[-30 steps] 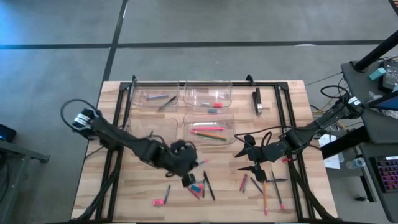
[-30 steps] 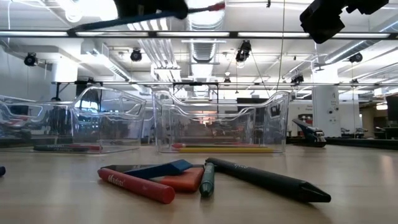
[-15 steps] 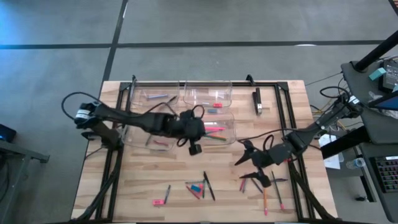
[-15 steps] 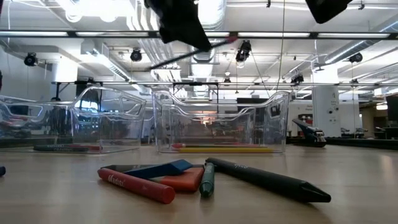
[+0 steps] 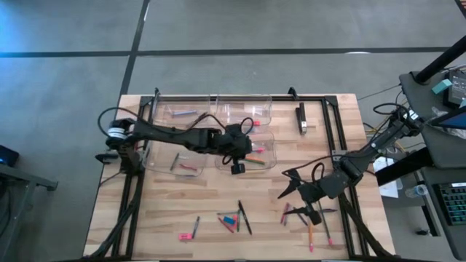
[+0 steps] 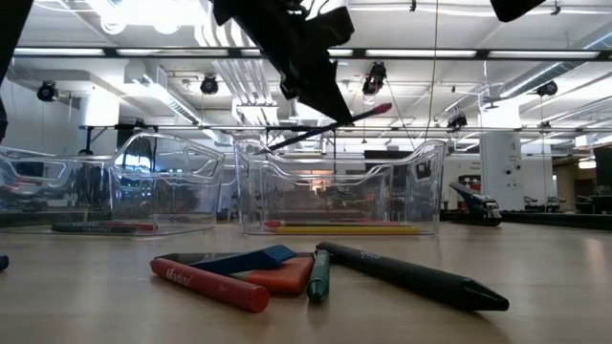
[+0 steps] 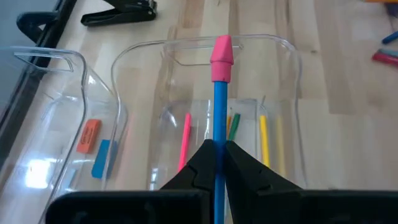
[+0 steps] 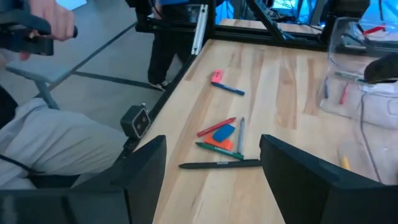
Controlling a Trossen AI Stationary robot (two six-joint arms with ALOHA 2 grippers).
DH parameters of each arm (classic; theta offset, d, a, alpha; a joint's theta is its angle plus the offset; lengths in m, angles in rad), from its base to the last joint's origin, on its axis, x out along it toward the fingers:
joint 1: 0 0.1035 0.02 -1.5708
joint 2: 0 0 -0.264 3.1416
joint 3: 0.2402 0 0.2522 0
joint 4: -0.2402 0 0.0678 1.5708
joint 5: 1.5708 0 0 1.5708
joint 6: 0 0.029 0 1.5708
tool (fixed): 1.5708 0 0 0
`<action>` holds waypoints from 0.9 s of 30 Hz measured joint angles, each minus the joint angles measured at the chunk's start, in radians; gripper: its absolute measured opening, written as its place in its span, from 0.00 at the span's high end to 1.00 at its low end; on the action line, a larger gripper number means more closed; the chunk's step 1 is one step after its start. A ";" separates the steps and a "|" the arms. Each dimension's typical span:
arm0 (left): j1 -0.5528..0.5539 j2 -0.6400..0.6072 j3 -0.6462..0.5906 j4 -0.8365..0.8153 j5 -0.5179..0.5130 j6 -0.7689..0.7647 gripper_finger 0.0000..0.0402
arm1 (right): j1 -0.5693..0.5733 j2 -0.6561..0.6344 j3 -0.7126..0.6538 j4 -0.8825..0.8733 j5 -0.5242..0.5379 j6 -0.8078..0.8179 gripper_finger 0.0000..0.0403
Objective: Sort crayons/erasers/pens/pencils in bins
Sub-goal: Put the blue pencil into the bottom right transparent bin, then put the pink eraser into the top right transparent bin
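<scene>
My left gripper [image 7: 219, 155] is shut on a blue pencil [image 7: 219, 109] with a pink eraser tip [image 7: 222, 51]. It hovers over the near right bin [image 5: 266, 161], where several pencils [image 7: 185, 140] lie. In the low view the pencil [image 6: 330, 126] hangs above that bin's rim. The far right bin [image 5: 244, 113] holds erasers [image 7: 90, 135], the far left bin [image 5: 182, 113] pens. My right gripper [image 5: 286, 185] stands open above the table right of centre, touching nothing. Loose crayons, erasers and pens [image 5: 233, 218] lie on the near table. My left gripper pinches the blue pencil's shaft [image 7: 219, 138] between its two fingers [image 7: 245, 171], well back from the eraser tip. It comes slanting down from the table's left side. The pencil is lifted clear above the bin, tilted, its eraser end a little higher.
A black stapler [image 5: 301, 118] lies at the far right of the table. More pencils [image 5: 309, 218] lie near my right gripper. A black frame [image 5: 331, 138] runs round the table. A seated person [image 8: 56, 143] shows beyond the table's near edge.
My left gripper has carried the blue pencil from above the near middle of the table toward the far edge, over the near right bin. Its wrist has rolled on the way, and the pencil has stayed clamped and clear of the table.
</scene>
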 joint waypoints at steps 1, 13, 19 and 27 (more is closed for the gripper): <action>0.002 0.008 0.005 0.000 0.000 0.000 1.00 | 0.000 0.000 0.000 -0.001 0.003 0.000 0.39; 0.027 0.051 0.017 0.000 -0.010 -0.008 0.80 | 0.002 0.001 -0.002 -0.001 0.009 0.005 0.39; 0.022 -0.012 0.036 -0.051 -0.013 -0.010 0.64 | 0.002 0.001 -0.006 -0.001 0.009 0.009 0.39; -0.120 -0.174 0.019 -0.126 0.019 -0.010 0.60 | 0.002 0.001 -0.013 -0.004 0.010 0.009 0.39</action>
